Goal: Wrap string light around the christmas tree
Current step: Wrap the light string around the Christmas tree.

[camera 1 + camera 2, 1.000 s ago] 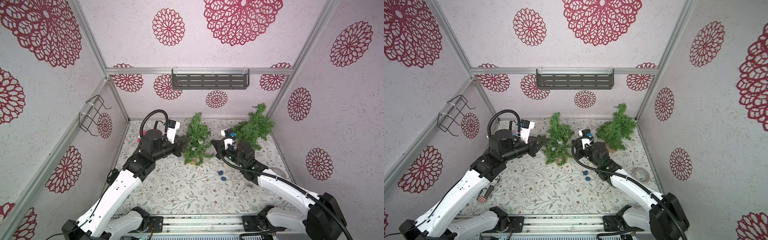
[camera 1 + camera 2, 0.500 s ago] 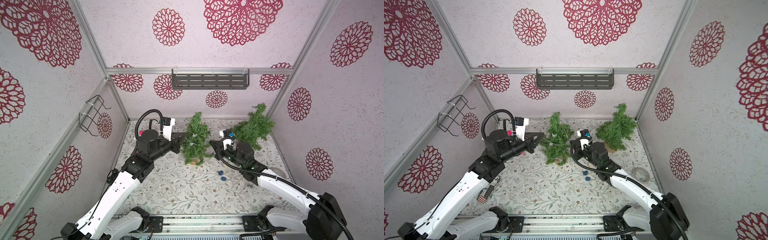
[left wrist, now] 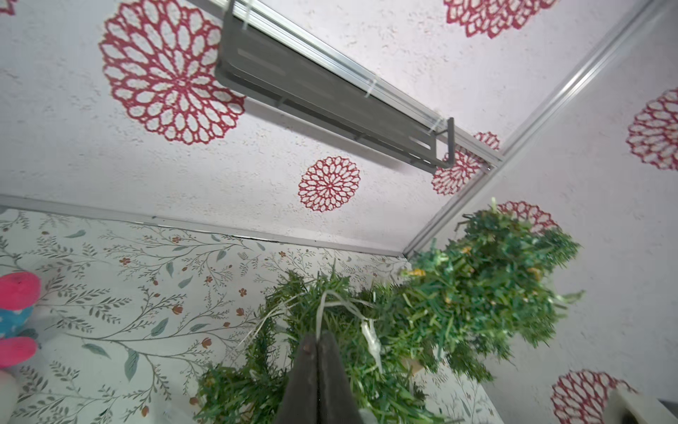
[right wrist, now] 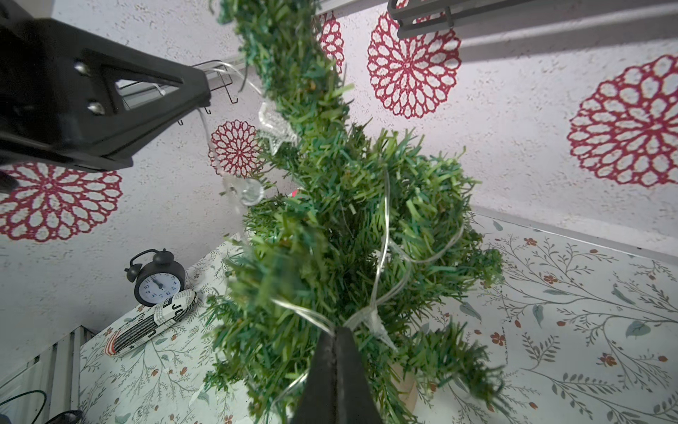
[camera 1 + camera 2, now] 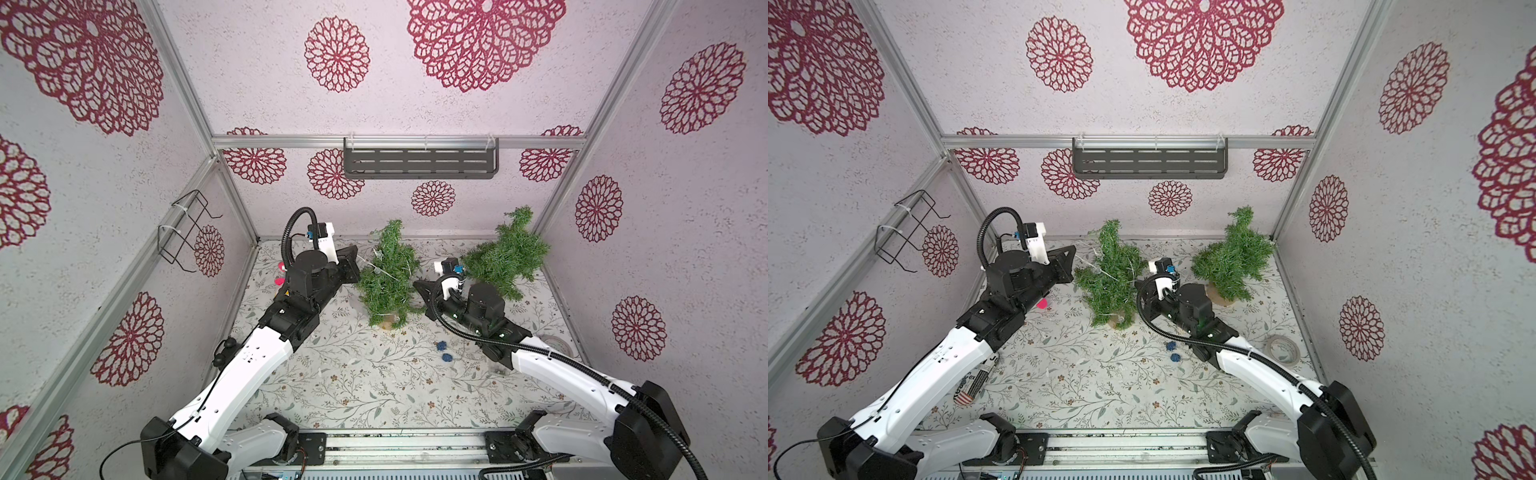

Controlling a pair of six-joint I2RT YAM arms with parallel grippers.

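Flanking the upright christmas tree at ten and three o'clock, left gripper and right gripper each pinch the string light.

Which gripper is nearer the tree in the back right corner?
Right. The right gripper sits between the two trees, beside the corner tree; the left gripper is left of the wrapped tree.

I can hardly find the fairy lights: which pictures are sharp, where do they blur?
Right wrist view: string light clear against the christmas tree, nearest needles smeared. Left wrist view: foreground branches soft, back wall sharper. Both top views: evenly lit, sharp, but the string light is a faint thread.
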